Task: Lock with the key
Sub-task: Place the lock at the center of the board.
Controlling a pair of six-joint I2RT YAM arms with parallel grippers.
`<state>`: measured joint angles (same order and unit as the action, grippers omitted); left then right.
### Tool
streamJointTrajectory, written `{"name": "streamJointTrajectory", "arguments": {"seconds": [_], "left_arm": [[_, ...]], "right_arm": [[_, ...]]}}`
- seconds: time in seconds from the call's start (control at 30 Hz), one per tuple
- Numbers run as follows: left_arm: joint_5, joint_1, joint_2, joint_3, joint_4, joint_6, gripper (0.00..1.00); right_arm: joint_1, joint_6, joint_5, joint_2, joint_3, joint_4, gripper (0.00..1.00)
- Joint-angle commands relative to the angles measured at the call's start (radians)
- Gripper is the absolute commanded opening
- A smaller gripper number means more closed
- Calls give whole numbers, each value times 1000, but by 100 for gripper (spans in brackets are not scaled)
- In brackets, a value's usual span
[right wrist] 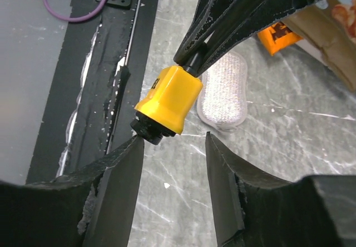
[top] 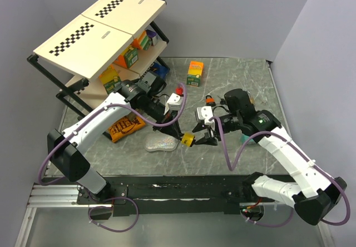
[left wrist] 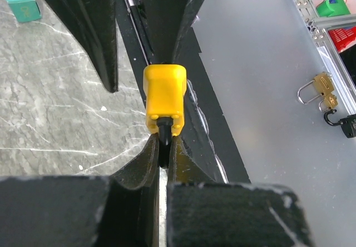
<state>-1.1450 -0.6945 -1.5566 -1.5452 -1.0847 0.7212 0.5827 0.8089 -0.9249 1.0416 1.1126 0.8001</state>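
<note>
1. My left gripper (left wrist: 162,151) is clenched on the padlock (left wrist: 164,97). It pinches the thin black stem at one end, so the body sticks straight out past my fingertips.
2. The padlock hangs in the air over the middle of the tabletop's (top: 245,80) near edge, between my two grippers and touching no surface.
3. Its long axis runs from my left gripper toward my right gripper (right wrist: 173,141), roughly along that near edge. The stem end faces left and the black round base faces right.
4. The body is a smooth, glossy yellow plastic block with rounded corners, flaring slightly toward the base. A small black mark sits on one side, too small to read.
5. My right gripper is released, its jaws spread with nothing between them. The padlock's black base sits just above the tip of one finger; I cannot tell whether they touch.
6. The tabletop is grey and marbled with white veins. A flat, white, quilted oval pad (right wrist: 225,91) lies on it under the padlock, with a crinkled orange snack bag (top: 125,127) further left.
</note>
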Motion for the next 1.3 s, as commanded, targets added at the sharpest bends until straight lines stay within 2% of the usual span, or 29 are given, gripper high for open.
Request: {"name": "streamJointTrajectory", "arguments": {"seconds": [0.0, 0.3, 0.4, 0.5, 0.53, 0.57, 0.63, 0.67, 0.83, 0.93, 1.0, 1.07, 1.1, 1.27], "left_arm": [[-124, -33, 13, -38, 5, 53, 1], [-134, -33, -30, -87, -78, 124, 1], [-136, -19, -25, -76, -60, 92, 1], [-119, 36, 7, -20, 121, -121, 1], [-104, 52, 21, -1, 254, -287, 1], [-87, 65, 32, 34, 323, -357, 1], [0, 79, 59, 57, 409, -512, 1], [22, 78, 62, 65, 434, -526, 1], [71, 62, 17, 39, 375, -577, 1], [119, 62, -19, 30, 426, -725, 1], [157, 53, -45, 27, 485, -900, 1], [217, 44, -65, 11, 506, -982, 1], [223, 40, -82, 5, 516, -1041, 1], [246, 27, -111, -26, 522, -1099, 1]], "right_arm": [[0, -30, -26, 29, 84, -268, 53], [-14, -88, -38, 38, 112, -337, 52], [-14, -117, -29, 28, 79, -358, 52], [-43, -165, 4, 11, 64, -298, 56], [-59, -162, 12, 8, 64, -265, 59], [-88, -157, 24, -3, 61, -236, 62], [-128, -122, 53, -23, 37, -147, 73], [-145, -110, 66, -47, 26, -124, 76], [-225, -34, 201, -120, -37, -21, 89], [-224, -16, 224, -156, -42, 2, 93], [-190, -39, 297, -176, -68, -68, 95], [-100, -53, 427, -178, -92, -128, 95], [-84, -50, 439, -176, -99, -145, 95], [-44, -74, 426, -118, -92, -180, 95]]}}
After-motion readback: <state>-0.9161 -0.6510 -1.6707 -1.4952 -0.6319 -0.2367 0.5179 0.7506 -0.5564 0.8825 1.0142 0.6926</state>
